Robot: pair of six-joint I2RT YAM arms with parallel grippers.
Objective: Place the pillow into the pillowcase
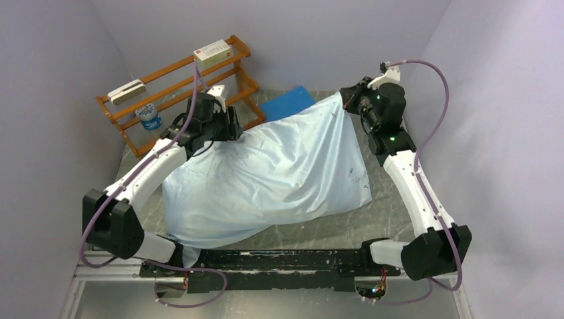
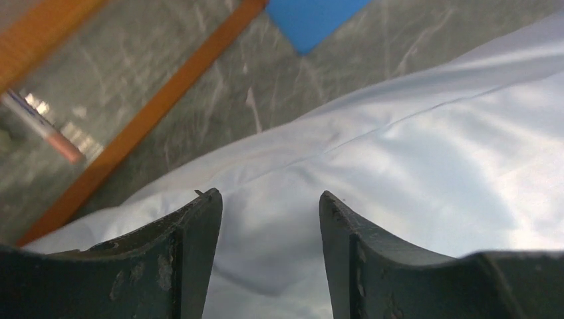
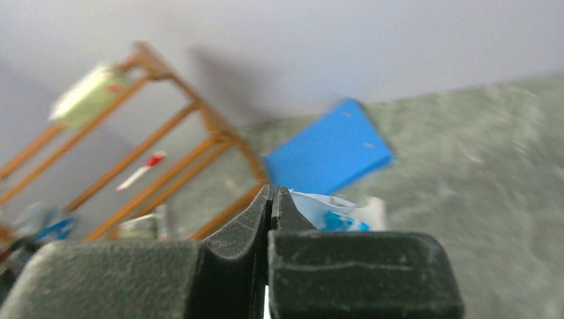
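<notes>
Right claw (image 3: 273, 193) seemingly pinches pillowcase (image 1: 279, 166) corner; blue tag (image 3: 336, 221) print blurred.

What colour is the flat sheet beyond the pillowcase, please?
The sheet is bright blue, clearest in the right wrist view.

The pillowcase (image 1: 279, 173) lies across the middle of the table (image 1: 346, 229). Just behind it lies 1 flat sheet (image 1: 287, 103); the rack (image 1: 174, 68) stands left of that, in the far-left corner.
</notes>
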